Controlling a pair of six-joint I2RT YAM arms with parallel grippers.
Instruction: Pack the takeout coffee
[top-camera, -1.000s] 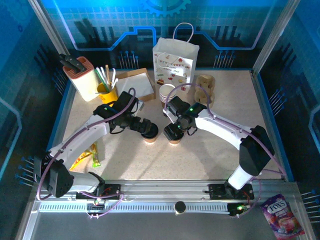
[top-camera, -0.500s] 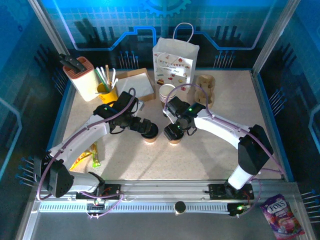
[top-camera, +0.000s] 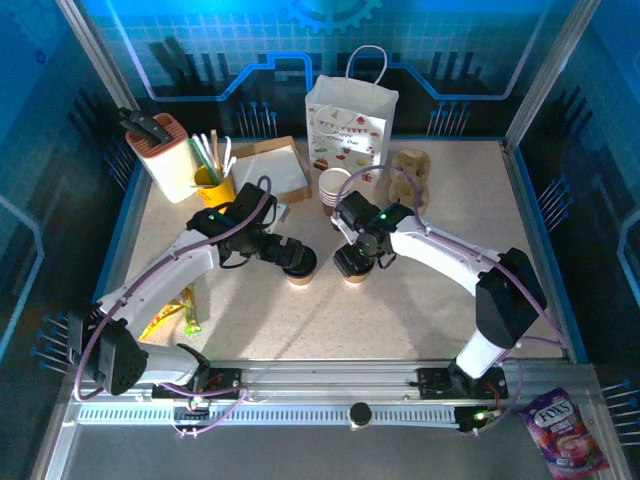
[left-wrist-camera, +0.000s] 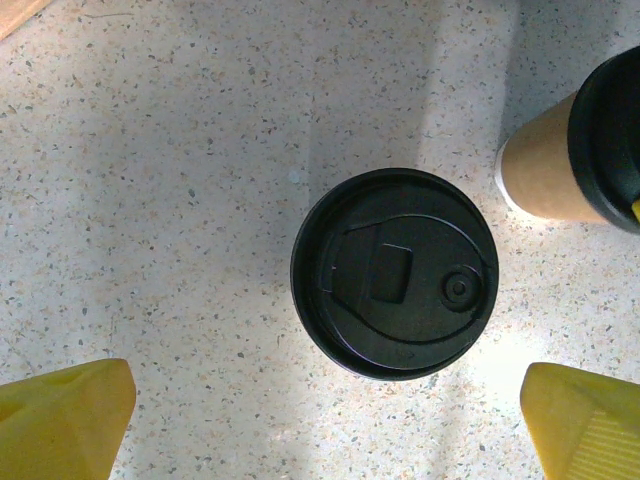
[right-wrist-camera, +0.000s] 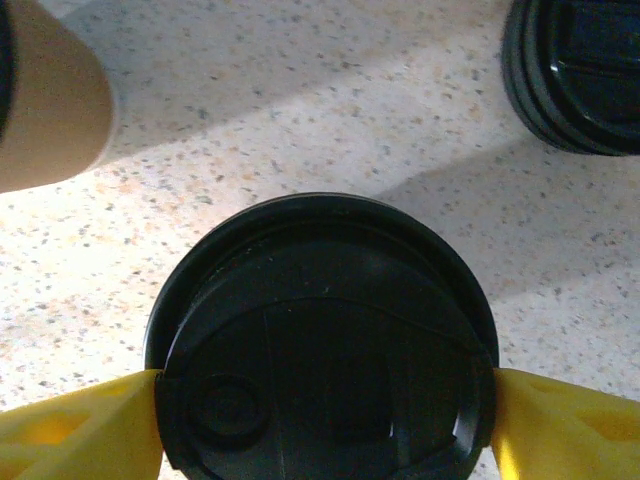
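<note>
Right gripper (right-wrist-camera: 325, 405) has closed onto its coffee cup (right-wrist-camera: 322, 320) (left gripper (left-wrist-camera: 325, 390) stays spread wide).

1. A takeout coffee cup's round black lid (right-wrist-camera: 320, 340) sits low in the middle, seen from straight above.
2. Two yellow fingers (right-wrist-camera: 75, 425) touch its rim, one on the left side and one on the right.
3. The tan side of another cup (right-wrist-camera: 45, 100) shows at the upper left corner.
4. A second black lid (right-wrist-camera: 575, 70), cut by the frame edge, lies at the upper right, apart from the first.
5. A pale speckled table (right-wrist-camera: 300, 110) carries them.
</note>
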